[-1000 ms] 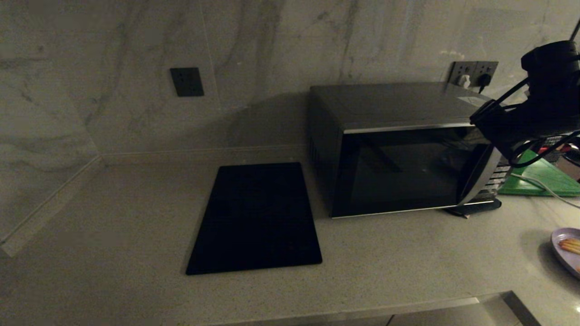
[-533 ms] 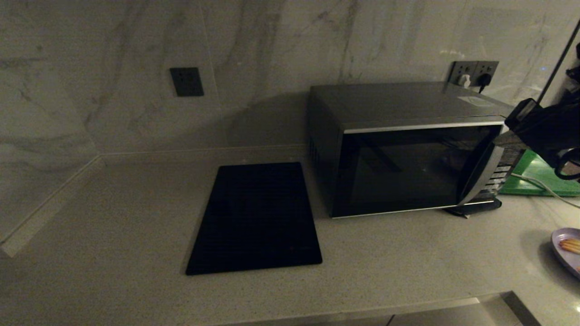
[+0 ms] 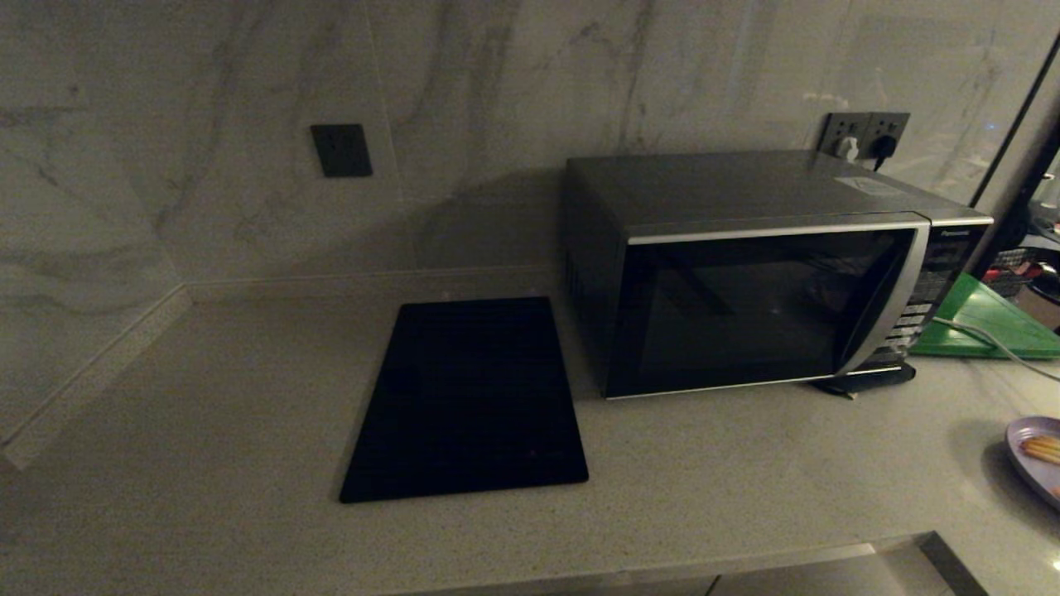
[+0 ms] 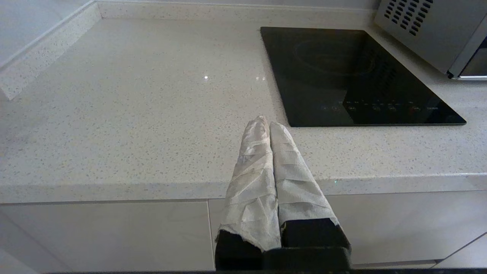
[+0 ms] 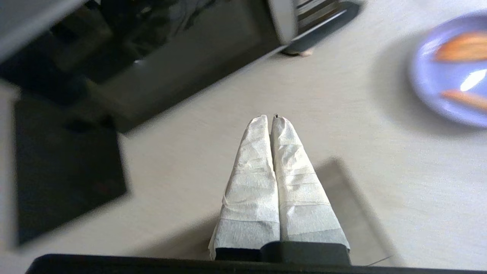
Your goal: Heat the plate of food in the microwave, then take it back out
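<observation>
The silver-grey microwave [image 3: 770, 273] stands on the counter with its dark glass door closed; its front also shows in the right wrist view [image 5: 159, 57]. The lavender plate of food [image 3: 1037, 459] with orange sticks lies on the counter at the far right edge of the head view, and in the right wrist view [image 5: 452, 68]. My right gripper [image 5: 271, 118] is shut and empty, hovering over bare counter between microwave and plate; it is out of the head view. My left gripper [image 4: 266, 122] is shut and empty, parked above the counter's front edge near the black panel.
A flat black panel [image 3: 468, 397] lies on the counter left of the microwave. A green board [image 3: 985, 323] with a white cable lies behind the microwave's right side. Wall sockets [image 3: 865, 132] sit above the microwave. The counter edge [image 4: 152, 186] runs along the front.
My right arm has drawn away from the microwave's button panel to the right and left the head view. The microwave door stays closed and the plate has not moved.
</observation>
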Controlling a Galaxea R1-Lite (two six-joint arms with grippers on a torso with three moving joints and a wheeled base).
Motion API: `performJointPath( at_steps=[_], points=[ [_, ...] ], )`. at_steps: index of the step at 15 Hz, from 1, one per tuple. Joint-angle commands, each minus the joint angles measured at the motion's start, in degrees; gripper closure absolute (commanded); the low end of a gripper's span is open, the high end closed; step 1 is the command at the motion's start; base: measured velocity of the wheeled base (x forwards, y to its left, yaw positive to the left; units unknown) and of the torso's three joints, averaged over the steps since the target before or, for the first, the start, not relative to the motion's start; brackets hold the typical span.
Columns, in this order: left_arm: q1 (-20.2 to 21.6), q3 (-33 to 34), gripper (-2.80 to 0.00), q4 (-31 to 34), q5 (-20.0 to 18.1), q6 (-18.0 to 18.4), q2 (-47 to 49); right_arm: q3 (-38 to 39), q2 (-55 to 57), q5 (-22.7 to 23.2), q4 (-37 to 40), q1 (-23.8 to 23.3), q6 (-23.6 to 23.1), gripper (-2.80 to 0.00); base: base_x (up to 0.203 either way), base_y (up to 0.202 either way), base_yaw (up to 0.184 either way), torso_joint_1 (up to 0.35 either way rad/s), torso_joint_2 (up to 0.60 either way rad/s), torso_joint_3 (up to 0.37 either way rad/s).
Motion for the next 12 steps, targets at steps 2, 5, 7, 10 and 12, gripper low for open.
performJointPath(
  at_steps=[2, 5, 7, 10, 12],
  points=[
    [0.0, 0.0, 0.00, -0.1, 0.0, 0.0, 0.1, 8.8, -21.5, -2.8, 1.2, -0.1, -7.5, 0.00, 0.000, 0.000, 0.000, 0.000, 0.00, 0.000],
    [0.0, 0.0, 0.00, 0.0, 0.0, 0.0, 0.1, 12.3, -32.1, -4.7, 6.5, -0.3, -10.7, 0.00, 0.000, 0.000, 0.000, 0.000, 0.00, 0.000],
    [0.0, 0.0, 0.00, 0.0, 0.0, 0.0, 0.1, 14.1, -37.5, -5.0, 8.8, -1.4, -11.3, 0.00, 0.000, 0.000, 0.000, 0.000, 0.00, 0.000],
    [0.0, 0.0, 0.00, 0.0, 0.0, 0.0, 0.1, 16.6, -44.0, -4.8, 11.9, -2.3, -11.7, 0.00, 0.000, 0.000, 0.000, 0.000, 0.00, 0.000],
    [0.0, 0.0, 0.00, 0.0, 0.0, 0.0, 0.1, 17.0, -43.9, -4.8, 15.3, -2.3, -10.6, 0.00, 0.000, 0.000, 0.000, 0.000, 0.00, 0.000]
  ],
)
